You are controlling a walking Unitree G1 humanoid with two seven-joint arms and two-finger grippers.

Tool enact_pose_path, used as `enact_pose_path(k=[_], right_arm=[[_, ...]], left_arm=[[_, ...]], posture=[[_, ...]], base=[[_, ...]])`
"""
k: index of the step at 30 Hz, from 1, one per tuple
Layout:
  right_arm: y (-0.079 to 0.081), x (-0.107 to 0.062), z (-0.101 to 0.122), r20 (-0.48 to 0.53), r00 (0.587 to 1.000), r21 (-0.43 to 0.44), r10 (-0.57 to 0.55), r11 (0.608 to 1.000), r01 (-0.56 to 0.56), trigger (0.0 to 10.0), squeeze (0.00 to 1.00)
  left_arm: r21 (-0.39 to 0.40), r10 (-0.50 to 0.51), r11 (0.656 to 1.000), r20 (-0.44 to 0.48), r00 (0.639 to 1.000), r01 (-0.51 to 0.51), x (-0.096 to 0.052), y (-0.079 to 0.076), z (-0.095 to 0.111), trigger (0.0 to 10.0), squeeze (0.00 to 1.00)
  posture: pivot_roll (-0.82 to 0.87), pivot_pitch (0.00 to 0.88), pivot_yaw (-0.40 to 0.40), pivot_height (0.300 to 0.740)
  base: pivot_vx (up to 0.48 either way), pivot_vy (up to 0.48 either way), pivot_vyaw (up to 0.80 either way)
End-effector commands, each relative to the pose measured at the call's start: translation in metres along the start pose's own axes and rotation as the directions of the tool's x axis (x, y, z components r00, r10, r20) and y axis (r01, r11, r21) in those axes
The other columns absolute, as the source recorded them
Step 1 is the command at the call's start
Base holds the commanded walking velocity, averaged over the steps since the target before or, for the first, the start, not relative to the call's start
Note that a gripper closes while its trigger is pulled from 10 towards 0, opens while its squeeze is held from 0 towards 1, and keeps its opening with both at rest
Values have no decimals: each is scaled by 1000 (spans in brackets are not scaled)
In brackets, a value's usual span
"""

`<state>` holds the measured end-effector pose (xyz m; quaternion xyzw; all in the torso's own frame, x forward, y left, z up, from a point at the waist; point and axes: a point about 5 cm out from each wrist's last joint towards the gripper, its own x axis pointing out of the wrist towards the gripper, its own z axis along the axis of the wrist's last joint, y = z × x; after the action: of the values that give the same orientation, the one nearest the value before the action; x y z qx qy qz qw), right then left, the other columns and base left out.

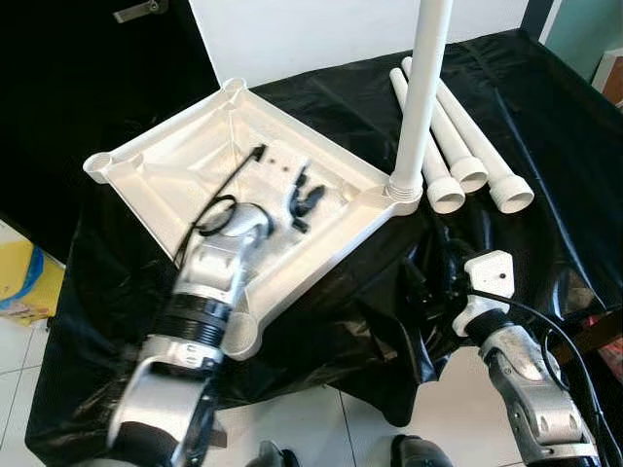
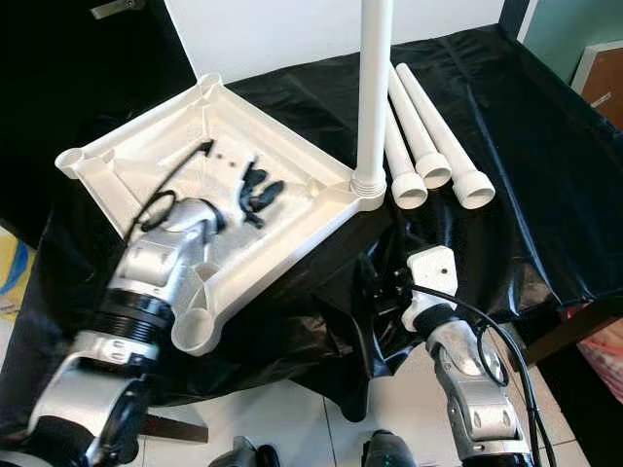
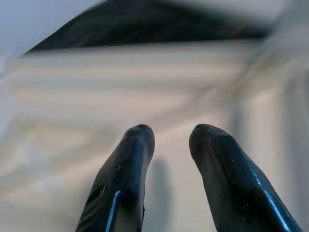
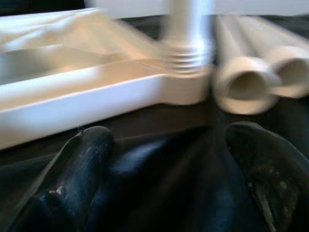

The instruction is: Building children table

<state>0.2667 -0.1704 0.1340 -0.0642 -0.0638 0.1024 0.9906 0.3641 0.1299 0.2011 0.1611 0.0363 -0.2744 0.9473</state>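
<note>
A white square tabletop (image 1: 175, 165) lies upside down on a table draped in black cloth (image 1: 545, 117). One white leg (image 1: 423, 88) stands upright in its right corner socket (image 1: 402, 190). Three loose legs (image 1: 467, 146) lie side by side behind that corner. My left gripper (image 1: 302, 199) hovers over the tabletop's ribbed inside; its fingers (image 3: 135, 159) stand slightly apart with nothing between them. My right gripper (image 4: 164, 159) is low over the black cloth, open and empty, facing the corner with the upright leg (image 4: 186, 29).
The near corner socket (image 1: 238, 336) and the left corner socket (image 1: 97, 163) hold no leg. White floor tiles (image 1: 311, 418) show below the cloth's hanging edge. A yellow object (image 1: 24, 282) sits on the floor at far left. A white wall stands behind the table.
</note>
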Motion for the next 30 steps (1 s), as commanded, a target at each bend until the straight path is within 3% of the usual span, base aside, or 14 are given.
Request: enact_pose_path(k=[1,2,4,8,9,10,12,14,17,22,23,26,30], right_arm=[[-1,0,-7,-41,999,-4,-29,1000,29,10000,0],[-1,0,-7,-41,999,-4,-29,1000,29,10000,0],[-1,7,-8,-57,996,-1,-75,997,75,10000,0],[-2,10,-9,-67,993,3,-97,995,98,10000,0],[-1,14,-10,-76,990,3,-114,993,115,10000,0],[-1,14,-10,-76,990,3,-114,993,115,10000,0],[2,23,-10,-90,987,6,-129,991,130,10000,0],[3,29,-9,-91,987,7,-129,991,130,10000,0],[6,41,-8,-100,985,5,-138,990,139,10000,0],[6,48,-8,-109,983,2,-150,989,151,10000,0],[6,55,-7,-114,981,-5,-157,987,158,10000,0],[5,58,-7,-115,981,-7,-159,987,159,10000,0],[4,69,-8,-133,977,-16,-166,986,165,10000,0]], left_arm=[[4,67,998,-30,997,-67,-8,12,-8,10000,0],[4,67,998,-30,997,-67,-8,12,-8,10000,0],[68,142,988,-90,986,-137,-23,32,-21,10000,0],[109,181,980,-123,976,-168,-31,41,-27,10000,0],[174,220,966,-157,963,-192,-40,49,-34,10000,0],[174,220,966,-157,963,-192,-40,49,-34,10000,0],[255,269,943,-212,940,-212,-57,59,-42,10000,0],[287,278,936,-238,931,-206,-62,61,-46,10000,0],[346,267,924,-281,922,-162,-72,58,-53,10000,0],[363,255,922,-314,915,-133,-77,55,-58,10000,0],[376,210,924,-348,914,-69,-80,46,-64,10000,0],[380,187,924,-360,914,-40,-80,42,-66,10000,0],[364,88,929,-385,919,64,-78,19,-71,10000,0]], posture=[[-146,97,103,740],[-146,97,103,740],[-135,94,91,740],[-129,91,85,740],[-122,89,78,740],[-122,89,78,740],[-105,90,60,740],[-97,93,53,740],[-88,98,46,740],[-84,102,44,740],[-79,112,43,740],[-79,113,43,740],[-72,116,38,740]], base=[[0,0,0],[0,0,0],[0,0,0],[0,0,0],[0,0,0],[0,0,0],[0,0,0],[0,0,0],[0,0,0],[0,0,0],[0,0,0],[0,0,0],[0,0,0]])
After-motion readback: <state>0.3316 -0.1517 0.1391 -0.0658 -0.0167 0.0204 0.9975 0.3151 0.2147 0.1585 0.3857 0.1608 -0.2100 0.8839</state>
